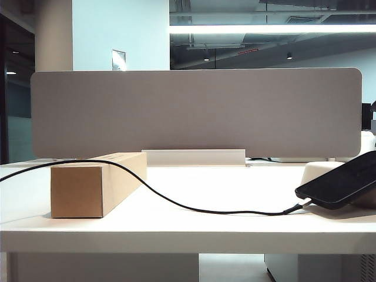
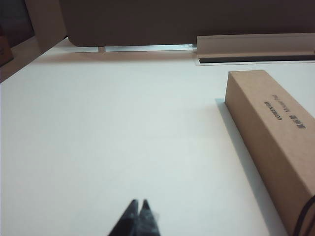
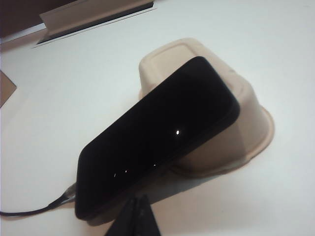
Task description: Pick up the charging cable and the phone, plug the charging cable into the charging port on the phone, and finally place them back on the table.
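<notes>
The black phone (image 1: 341, 182) (image 3: 157, 137) leans screen-up against an upturned cream tray (image 3: 246, 123) at the right of the table (image 1: 188, 232). The black charging cable (image 1: 176, 202) runs from the left over a cardboard box to the phone's low short edge, where its plug (image 3: 64, 197) meets the phone. The charging port is hidden behind the plug. My right gripper (image 3: 138, 199) is shut and empty, hovering just in front of the phone's low end. At the left of the table my left gripper (image 2: 139, 202) is shut and empty above bare table. Neither gripper shows in the exterior view.
A long cardboard box (image 1: 97, 183) (image 2: 275, 128) lies at the left, with the cable (image 2: 306, 216) draped over it. A grey partition panel (image 1: 194, 111) closes the back of the table, with a white rail (image 1: 194, 157) at its foot.
</notes>
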